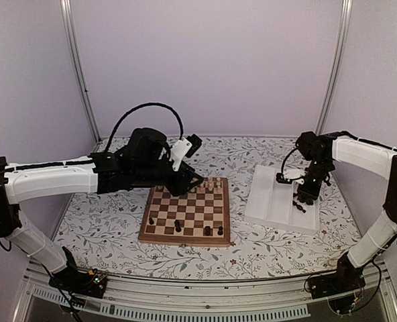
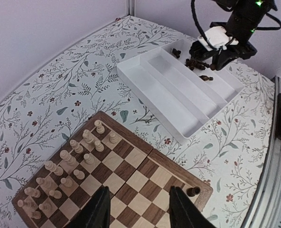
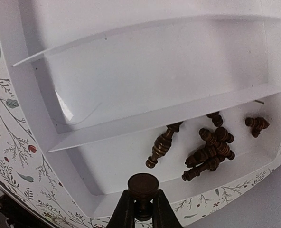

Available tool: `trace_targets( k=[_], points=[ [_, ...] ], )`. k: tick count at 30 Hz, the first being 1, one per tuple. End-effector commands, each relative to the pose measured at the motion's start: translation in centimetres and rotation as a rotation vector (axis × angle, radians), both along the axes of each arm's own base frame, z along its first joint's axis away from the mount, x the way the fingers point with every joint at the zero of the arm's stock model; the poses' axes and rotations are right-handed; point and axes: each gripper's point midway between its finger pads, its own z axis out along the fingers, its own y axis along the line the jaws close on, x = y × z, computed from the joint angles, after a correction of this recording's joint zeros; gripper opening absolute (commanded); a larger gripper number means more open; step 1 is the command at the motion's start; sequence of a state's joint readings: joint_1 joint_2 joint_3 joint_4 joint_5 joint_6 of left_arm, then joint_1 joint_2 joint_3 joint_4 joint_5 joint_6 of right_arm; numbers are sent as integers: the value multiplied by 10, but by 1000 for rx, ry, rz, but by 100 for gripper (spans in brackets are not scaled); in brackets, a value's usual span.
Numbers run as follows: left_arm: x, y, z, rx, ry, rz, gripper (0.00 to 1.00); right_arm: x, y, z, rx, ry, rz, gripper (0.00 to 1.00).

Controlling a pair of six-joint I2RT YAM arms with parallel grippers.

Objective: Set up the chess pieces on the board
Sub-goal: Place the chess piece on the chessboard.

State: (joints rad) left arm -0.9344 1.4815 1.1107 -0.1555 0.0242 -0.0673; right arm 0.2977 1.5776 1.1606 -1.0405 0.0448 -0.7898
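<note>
RIGHT: my right gripper is clamped on one dark piece at its narrow part, above the tray, ready for carrying | STOCK: other dark pieces lie in the end compartment | LEFT: my left gripper is parted and empty over the board, free for adjusting.

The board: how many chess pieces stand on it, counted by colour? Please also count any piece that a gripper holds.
Pale pieces on the board: 16
Dark pieces on the board: 4
Dark piece in the right gripper, above the tray: 1
Total: 21
</note>
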Motion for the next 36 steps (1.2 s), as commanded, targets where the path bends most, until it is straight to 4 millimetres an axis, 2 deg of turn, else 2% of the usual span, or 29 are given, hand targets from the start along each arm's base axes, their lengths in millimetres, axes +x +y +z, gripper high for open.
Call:
trace_targets(
  k=[1,5,10,12,15,19,23,25,30,36],
  points=[
    [5,16,9,13,-35,93,45,2,36,26,-82,-89,157,9],
    [10,33,7,9,-28,161,45,2,67,29,-133,-131,271,9],
    [16,59,12,-14,-29,244,46,4,93,23,-200,-165,373,9],
    [16,66,12,-35,-18,251,46,5,108,23,-185,-169,405,9],
    [11,67,5,-77,29,230,47,6,135,34,-111,-189,444,10],
    [6,58,-3,-176,110,174,47,11,182,62,47,-261,503,10],
    [-1,35,4,-339,199,62,49,-1,229,85,246,-282,578,11],
    [-6,22,4,-393,246,3,50,-6,245,93,311,-295,610,11],
    [-16,-3,11,-516,344,-108,50,-10,269,105,393,-340,655,11],
    [-10,-15,-3,-526,410,-98,51,-10,280,106,416,-353,674,12]
  ],
)
